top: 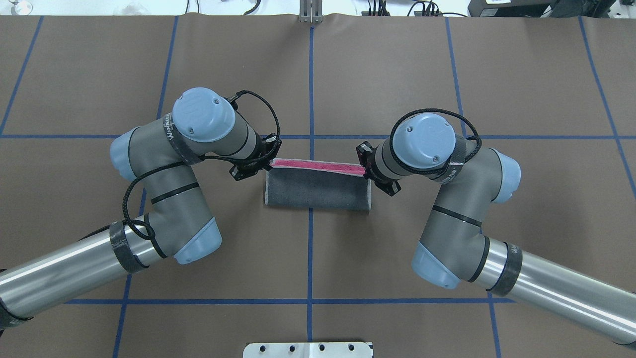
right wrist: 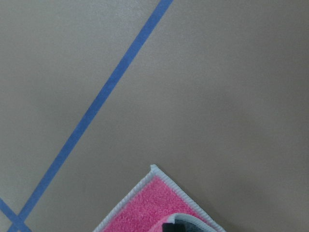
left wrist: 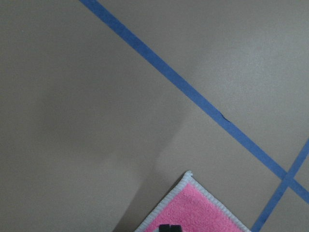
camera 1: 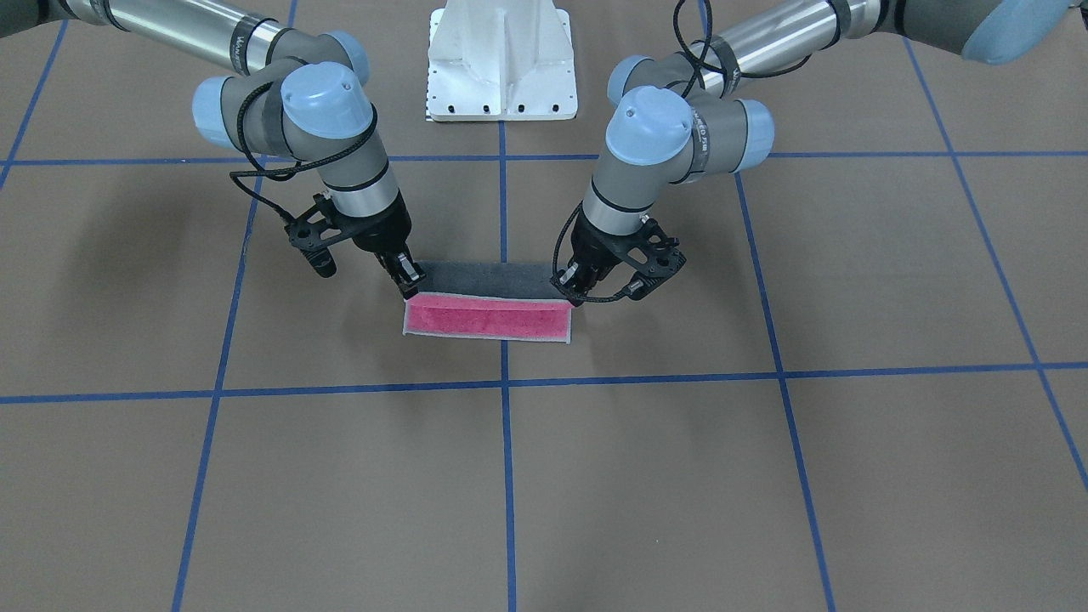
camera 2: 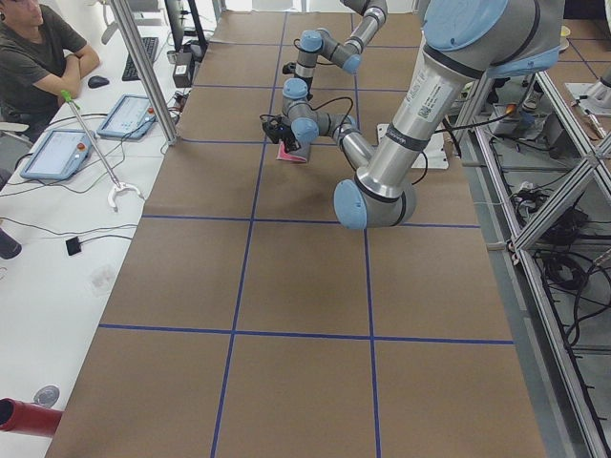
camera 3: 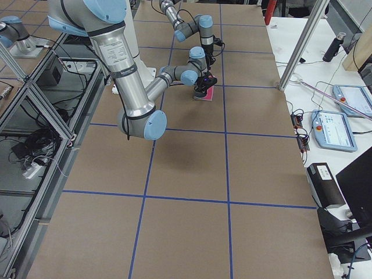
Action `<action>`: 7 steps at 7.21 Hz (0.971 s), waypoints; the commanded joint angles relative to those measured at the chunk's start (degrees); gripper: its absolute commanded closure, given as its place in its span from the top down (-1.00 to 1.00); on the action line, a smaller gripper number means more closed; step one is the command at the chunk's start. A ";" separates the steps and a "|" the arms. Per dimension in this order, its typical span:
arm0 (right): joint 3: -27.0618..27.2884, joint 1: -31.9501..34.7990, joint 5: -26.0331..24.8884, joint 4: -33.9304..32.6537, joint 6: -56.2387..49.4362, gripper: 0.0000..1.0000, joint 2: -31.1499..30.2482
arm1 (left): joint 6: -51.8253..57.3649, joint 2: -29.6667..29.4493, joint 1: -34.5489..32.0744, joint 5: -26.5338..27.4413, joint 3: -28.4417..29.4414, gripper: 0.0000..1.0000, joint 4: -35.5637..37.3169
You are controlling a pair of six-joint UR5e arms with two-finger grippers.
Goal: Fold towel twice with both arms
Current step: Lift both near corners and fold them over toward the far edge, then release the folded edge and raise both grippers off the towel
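Observation:
The towel (camera 1: pixel 486 317) lies at the table's middle, partly folded. Its dark grey face (top: pixel 318 188) is turned over the pink one, and a pink strip still shows along the edge far from the robot. My left gripper (top: pixel 268 166) is shut on the folded-over layer at one end. My right gripper (top: pixel 366 171) is shut on it at the other end. In the front-facing view the left gripper (camera 1: pixel 571 289) is on the right and the right gripper (camera 1: pixel 410 285) on the left. Each wrist view shows a pink corner (left wrist: pixel 193 210) (right wrist: pixel 149 208) with a light stitched edge beyond a black fingertip.
The white pedestal base (camera 1: pixel 501 64) stands behind the towel on the robot's side. Blue tape lines (top: pixel 311 99) cross the brown table. A seated person (camera 2: pixel 38 48) and tablets (camera 2: pixel 57 153) are at a side bench beyond the table's far edge.

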 commanded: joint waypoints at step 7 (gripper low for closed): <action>-0.54 0.03 -0.09 0.07 -0.21 -1.00 0.11 | -0.08 -1.91 -0.96 0.18 4.49 -1.00 -3.34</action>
